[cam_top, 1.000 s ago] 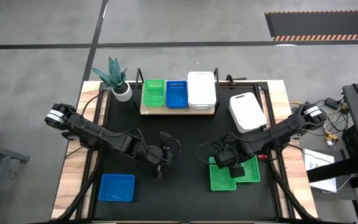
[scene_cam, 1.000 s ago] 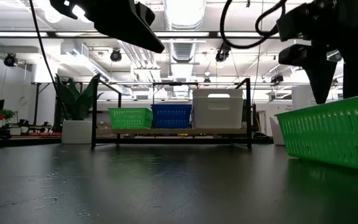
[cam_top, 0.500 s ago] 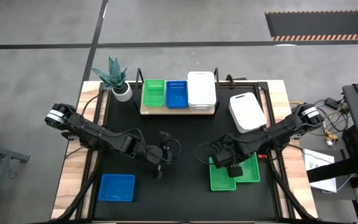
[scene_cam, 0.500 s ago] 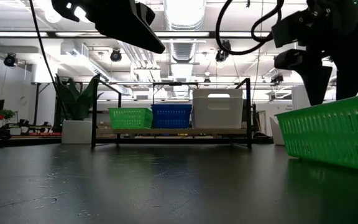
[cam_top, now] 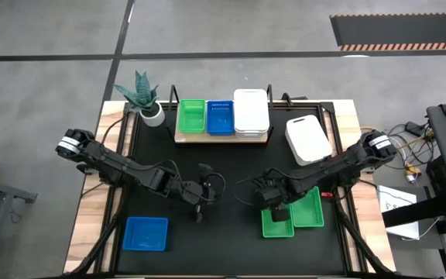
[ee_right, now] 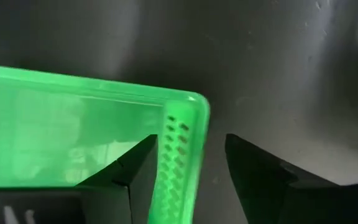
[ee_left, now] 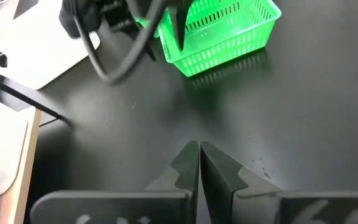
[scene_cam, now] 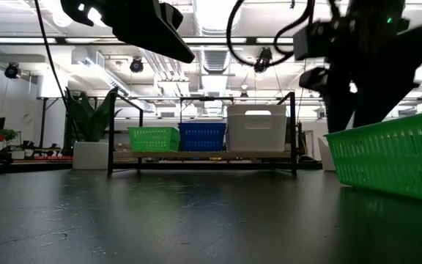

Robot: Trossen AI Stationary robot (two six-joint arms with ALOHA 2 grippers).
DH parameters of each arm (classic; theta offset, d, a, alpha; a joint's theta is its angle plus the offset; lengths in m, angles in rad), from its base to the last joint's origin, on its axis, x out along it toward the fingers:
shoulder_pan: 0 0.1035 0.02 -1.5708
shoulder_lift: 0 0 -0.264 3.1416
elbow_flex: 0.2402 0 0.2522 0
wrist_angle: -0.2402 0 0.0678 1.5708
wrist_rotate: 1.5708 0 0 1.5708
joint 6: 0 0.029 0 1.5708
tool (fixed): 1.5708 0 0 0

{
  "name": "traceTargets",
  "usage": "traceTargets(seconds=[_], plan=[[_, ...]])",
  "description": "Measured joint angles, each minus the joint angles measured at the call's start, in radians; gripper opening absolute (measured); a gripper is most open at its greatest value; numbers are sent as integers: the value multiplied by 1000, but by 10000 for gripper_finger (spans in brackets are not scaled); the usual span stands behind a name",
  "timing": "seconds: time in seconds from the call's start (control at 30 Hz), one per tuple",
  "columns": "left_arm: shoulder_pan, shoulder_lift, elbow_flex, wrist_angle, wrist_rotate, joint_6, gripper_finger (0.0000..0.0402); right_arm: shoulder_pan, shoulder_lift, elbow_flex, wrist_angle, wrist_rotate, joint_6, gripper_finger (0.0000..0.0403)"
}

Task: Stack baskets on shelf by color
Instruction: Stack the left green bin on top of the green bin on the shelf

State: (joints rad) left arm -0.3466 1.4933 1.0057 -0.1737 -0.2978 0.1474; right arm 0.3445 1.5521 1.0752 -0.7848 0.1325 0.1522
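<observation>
right gripper (ee_right: 185, 165) low over the near right of the table, fingers parted astride the end wall of a green basket (cam_top: 277, 225): one finger inside, one outside, not clamped. right arm reaches in slantwise from the right edge. second green basket (cam_top: 311, 209) overlaps alongside. left gripper (ee_left: 199, 163) pressed closed, empty, above mid-table. shelf (cam_top: 221, 136) at the far side carries green, blue and white baskets. blue basket (cam_top: 145, 233) near left; white basket (cam_top: 307, 139) far right.
</observation>
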Motion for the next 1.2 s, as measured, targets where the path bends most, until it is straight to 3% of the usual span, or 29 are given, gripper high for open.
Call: traceTargets(seconds=[0.1, 0.27, 0.33, 0.63, 0.93, 1.2], plan=[[0, 0, 0, -1, -8, 16, 0, -14, 33, 0, 12, 1, -14, 147], [0, -4, 0, -2, -29, 23, 0, -40, 81, 0, 67, -7, -42, 44], [0, -12, 0, -4, -32, 23, 0, -53, 84, 1, 100, -20, -59, 22], [0, -105, 0, -79, -60, 15, 0, -171, 85, 0, 338, 3, -91, 17], [-1, -153, 0, -81, -86, 15, 0, -259, 86, 0, 602, 7, -248, 18], [-1, -153, 0, -74, -86, 14, 0, -298, 86, -1, 649, 51, -232, 69]])
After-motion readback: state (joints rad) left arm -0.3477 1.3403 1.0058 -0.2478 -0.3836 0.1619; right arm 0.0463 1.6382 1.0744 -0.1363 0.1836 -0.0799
